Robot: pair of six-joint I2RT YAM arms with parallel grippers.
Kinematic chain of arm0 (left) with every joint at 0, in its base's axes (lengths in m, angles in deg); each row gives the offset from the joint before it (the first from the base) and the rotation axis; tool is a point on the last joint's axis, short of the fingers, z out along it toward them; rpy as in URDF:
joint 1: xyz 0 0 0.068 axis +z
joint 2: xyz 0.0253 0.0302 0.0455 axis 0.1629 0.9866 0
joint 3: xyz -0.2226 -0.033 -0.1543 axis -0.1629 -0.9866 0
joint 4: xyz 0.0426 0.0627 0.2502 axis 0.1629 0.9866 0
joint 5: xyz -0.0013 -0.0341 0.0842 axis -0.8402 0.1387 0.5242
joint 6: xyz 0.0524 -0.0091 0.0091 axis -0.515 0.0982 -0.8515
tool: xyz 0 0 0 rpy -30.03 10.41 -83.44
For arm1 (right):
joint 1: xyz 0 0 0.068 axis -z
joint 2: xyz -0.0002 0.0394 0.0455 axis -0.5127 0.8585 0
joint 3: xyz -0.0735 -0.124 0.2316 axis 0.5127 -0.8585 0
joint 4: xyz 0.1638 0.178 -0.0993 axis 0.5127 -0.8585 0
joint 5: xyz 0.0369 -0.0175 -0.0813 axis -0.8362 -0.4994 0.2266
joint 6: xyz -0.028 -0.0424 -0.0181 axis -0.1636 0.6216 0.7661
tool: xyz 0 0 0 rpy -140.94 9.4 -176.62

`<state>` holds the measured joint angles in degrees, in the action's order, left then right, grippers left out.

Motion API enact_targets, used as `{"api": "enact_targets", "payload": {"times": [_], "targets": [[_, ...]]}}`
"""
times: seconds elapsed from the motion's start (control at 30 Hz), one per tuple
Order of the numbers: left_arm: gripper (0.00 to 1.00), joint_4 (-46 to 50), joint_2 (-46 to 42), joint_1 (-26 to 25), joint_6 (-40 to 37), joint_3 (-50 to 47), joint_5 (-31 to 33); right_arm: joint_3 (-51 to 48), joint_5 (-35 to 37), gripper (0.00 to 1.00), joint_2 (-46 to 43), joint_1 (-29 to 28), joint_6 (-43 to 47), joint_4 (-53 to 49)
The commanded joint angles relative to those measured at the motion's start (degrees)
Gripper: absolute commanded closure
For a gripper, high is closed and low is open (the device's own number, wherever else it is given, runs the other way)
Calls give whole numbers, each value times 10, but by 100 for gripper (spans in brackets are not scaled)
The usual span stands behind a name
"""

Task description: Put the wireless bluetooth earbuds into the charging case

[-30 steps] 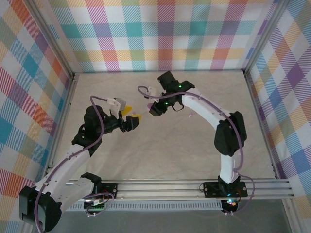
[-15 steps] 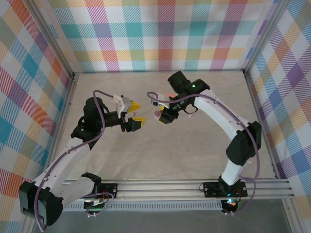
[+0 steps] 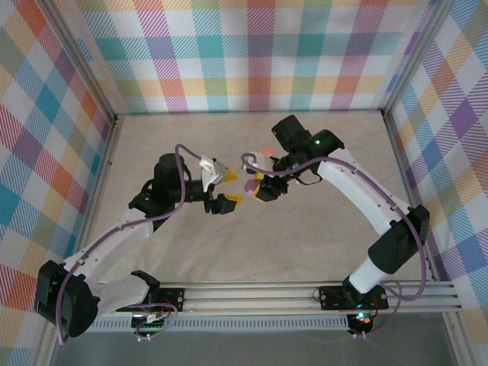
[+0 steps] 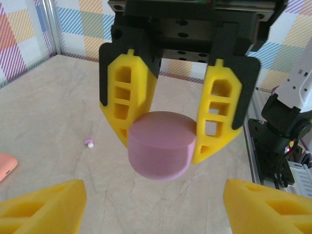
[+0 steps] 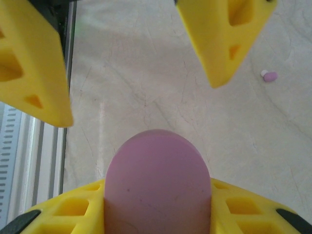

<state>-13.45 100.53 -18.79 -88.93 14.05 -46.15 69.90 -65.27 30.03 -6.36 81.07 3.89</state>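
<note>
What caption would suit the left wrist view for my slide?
Right pincer holds the purple case, facing the open left pincer.

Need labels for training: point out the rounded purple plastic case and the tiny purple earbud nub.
Rounded purple plastic case (image 4: 158,156), left wrist view, curved side wall.
Tiny purple earbud nub (image 4: 88,141), left wrist view, purple cap.

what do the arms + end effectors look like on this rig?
Left arm and right arm: white link shells, black joint housings, a purple cable along each. Left end effector and right end effector: black body, two yellow wedge-shaped fingers with cut-out windows. Green LED lit on the right arm.
</note>
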Motion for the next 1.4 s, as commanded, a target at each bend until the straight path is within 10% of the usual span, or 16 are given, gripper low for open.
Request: {"api": "enact_targets", "payload": {"times": [0.0,1.37], "targets": [[26,-29,7,-7,-13,20,-13,-3,-34,68,-21,-6,31,-9],[47,19,58,-36,-46,69,-69,-4,-36,70,-26,-13,62,-22]]}}
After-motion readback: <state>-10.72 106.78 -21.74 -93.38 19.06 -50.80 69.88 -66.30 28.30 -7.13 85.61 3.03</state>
